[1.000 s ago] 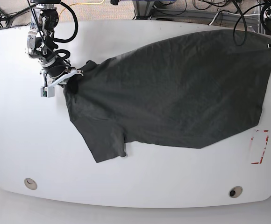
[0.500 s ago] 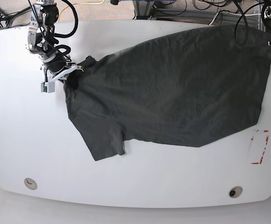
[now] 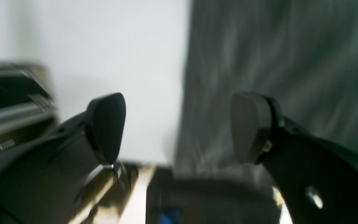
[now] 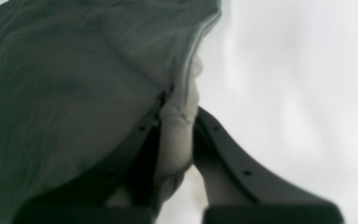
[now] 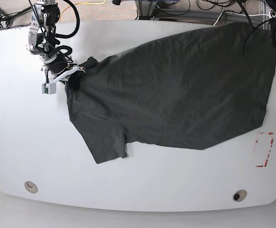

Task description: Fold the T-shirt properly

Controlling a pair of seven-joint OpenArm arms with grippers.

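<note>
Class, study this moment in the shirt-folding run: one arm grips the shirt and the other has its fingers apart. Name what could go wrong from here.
1. The right gripper alone pinches the T-shirt; any pull could drag or bunch it.
2. The left gripper is open beside the hem at the table edge, so that end could slide off.
3. The shirt lies skewed, with one sleeve sticking out; folding now may come out crooked.

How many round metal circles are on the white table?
2. One round metal circle sits near the front edge below the right pincer's side; the other sits near the front edge on the opposite side. The T-shirt could hide more.
</note>
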